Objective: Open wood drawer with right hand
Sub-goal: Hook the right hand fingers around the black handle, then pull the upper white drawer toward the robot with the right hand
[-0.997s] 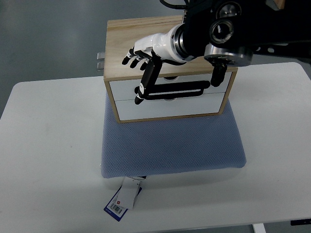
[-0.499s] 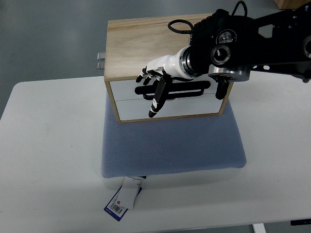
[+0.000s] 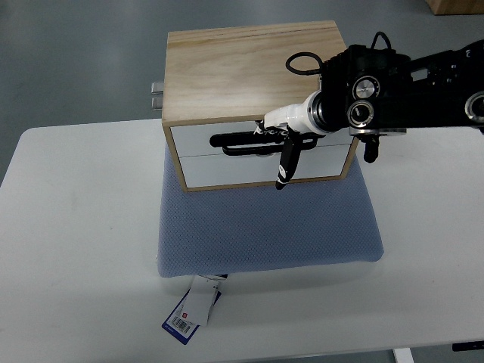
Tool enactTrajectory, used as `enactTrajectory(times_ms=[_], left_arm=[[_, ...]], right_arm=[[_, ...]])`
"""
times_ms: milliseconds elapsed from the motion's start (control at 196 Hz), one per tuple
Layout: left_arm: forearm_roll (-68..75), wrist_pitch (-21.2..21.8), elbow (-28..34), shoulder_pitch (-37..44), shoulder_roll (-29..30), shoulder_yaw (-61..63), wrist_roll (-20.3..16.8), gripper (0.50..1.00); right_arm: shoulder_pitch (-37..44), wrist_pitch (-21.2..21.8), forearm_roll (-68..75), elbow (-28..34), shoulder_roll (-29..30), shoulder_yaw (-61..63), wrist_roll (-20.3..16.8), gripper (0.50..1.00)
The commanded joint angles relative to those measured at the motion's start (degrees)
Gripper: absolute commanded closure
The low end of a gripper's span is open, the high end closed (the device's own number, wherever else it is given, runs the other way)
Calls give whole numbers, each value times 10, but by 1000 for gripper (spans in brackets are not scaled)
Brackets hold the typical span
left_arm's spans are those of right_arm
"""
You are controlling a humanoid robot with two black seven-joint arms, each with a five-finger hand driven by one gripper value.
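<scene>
Right hand (image 3: 278, 144) against closed white-fronted wood drawer (image 3: 261, 141).

floor (image 3: 76, 53): grey, smooth; table (image 3: 76, 249): white, rounded corners; light: even, soft glare

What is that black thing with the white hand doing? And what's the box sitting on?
That black thing is a robot's right arm, and the right hand at its end has fingers like yours. The camera looks down from above, from the robot's side. A wooden box with two white drawers stands on a blue cushion, which lies on a white table. The hand is at the top drawer, near the black handle, with one finger pointing down. The drawer looks closed. A paper tag sticks out below the cushion.
</scene>
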Motion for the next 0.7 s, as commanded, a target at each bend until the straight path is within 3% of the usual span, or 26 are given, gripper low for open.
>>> enactTrajectory(times_ms=[0, 117, 132, 244, 249, 361, 697], left_arm=[[0, 0, 2, 0, 0, 0, 0, 500], [0, 0, 2, 0, 0, 0, 0, 500], [0, 0, 2, 0, 0, 0, 0, 500], [0, 0, 2, 0, 0, 1, 0, 500], [0, 0, 2, 0, 0, 0, 0, 500], [-1, 1, 3, 0, 0, 0, -1, 500], [-1, 1, 3, 0, 0, 0, 0, 500]], right_arm=[[-1, 30, 0, 0, -14, 2, 0, 562], [0, 50, 5, 3, -20, 9, 0, 562], [3, 76, 8, 8, -26, 13, 0, 562], [4, 102, 16, 18, -32, 23, 0, 562], [4, 121, 28, 28, -40, 33, 0, 562], [7, 160, 52, 44, -48, 36, 0, 562], [24, 192, 95, 75, -48, 49, 0, 562]])
